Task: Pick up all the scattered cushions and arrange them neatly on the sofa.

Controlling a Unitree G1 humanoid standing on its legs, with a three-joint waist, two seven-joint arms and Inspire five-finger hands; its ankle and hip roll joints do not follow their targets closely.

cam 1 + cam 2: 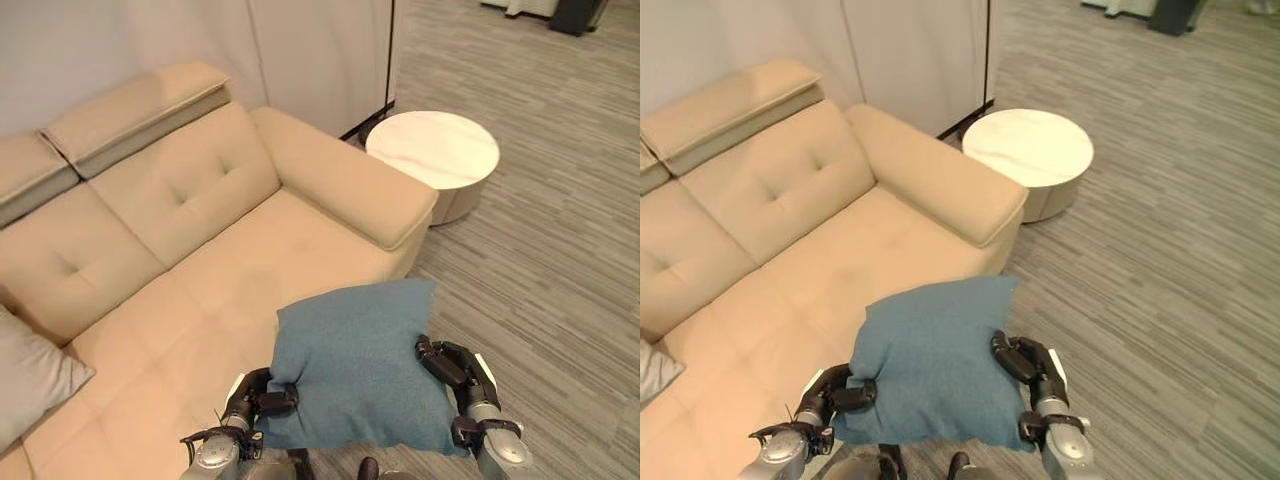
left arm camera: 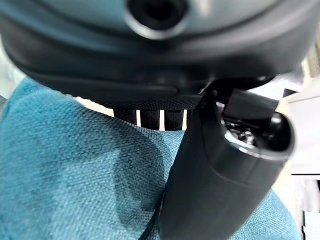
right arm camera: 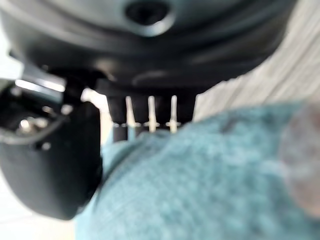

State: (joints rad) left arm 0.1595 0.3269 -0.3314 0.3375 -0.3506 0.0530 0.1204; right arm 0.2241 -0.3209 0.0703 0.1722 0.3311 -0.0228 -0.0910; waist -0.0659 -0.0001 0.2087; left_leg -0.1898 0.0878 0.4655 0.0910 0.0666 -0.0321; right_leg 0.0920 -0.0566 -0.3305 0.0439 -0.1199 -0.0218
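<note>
Above beige sofa (image 1: 230, 260), blue cushion (image 1: 355, 365) flat, corner toward armrest, pinched between both hands.

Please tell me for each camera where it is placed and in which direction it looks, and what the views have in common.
Left eye view: on the head, looking down at the sofa, round table and blue cushion held between the left hand and right hand.
Right eye view: beside it, same scene from slightly to the side.
Left wrist view: on the left wrist, looking along the thumb onto the cushion.
Right wrist view: on the right wrist, fingers over the cushion.
Shared: all four show the cushion.
</note>
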